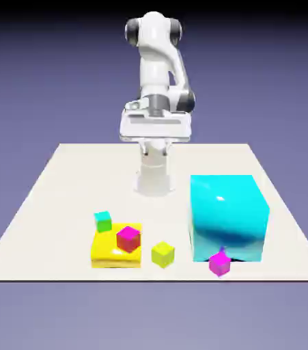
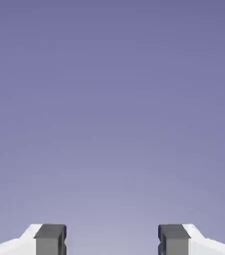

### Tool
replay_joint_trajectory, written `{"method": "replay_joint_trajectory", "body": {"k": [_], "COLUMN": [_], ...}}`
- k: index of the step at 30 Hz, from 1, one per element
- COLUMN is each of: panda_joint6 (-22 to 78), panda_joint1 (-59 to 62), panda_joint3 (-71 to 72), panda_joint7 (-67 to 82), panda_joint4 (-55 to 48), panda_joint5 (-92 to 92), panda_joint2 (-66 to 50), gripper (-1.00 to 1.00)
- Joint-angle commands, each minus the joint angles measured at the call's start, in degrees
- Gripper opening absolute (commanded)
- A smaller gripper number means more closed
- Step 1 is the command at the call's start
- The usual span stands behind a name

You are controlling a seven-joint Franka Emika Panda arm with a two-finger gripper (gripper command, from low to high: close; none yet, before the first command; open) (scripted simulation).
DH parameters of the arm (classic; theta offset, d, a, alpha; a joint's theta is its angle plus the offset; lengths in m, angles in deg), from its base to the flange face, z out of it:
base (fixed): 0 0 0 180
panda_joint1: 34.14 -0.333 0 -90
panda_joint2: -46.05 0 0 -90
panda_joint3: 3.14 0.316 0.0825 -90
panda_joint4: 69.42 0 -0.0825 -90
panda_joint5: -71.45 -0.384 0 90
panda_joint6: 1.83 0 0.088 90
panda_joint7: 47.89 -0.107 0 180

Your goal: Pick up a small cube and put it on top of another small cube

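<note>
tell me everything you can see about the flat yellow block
The flat yellow block is a low, square, glossy slab lying flat on the table toward the exterior view's left front. A magenta cube sits on top of it, near its right side. The teal cube stands just behind its back left corner; contact can't be told. The lime cube stands apart, to its right.

A rendered simulation stage, no real room: a flat off-white table [image 1: 61,184] floats against a plain blue-violet backdrop with no walls or furniture. A white robot arm [image 1: 158,82] rises at the far edge, and glossy, flat-colored blocks sit near the front, among them a huge cyan cube [image 1: 228,215] on the right.
</note>
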Motion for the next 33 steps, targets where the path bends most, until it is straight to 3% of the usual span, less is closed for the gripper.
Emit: {"method": "replay_joint_trajectory", "body": {"k": [1, 27, 33], "panda_joint6": [0.5, 13.37, 8.31], "panda_joint1": [0.75, 20.21, 13.94], "panda_joint3": [0.78, 21.15, 12.96], "panda_joint7": [-2.5, -67.27, -74.54], "panda_joint4": [-0.52, -14.13, -17.1], "panda_joint5": [0.91, 24.66, 33.35], "panda_joint2": [-1.59, -42.99, -51.21], "gripper": [0.0, 0.0, 0.0]}}
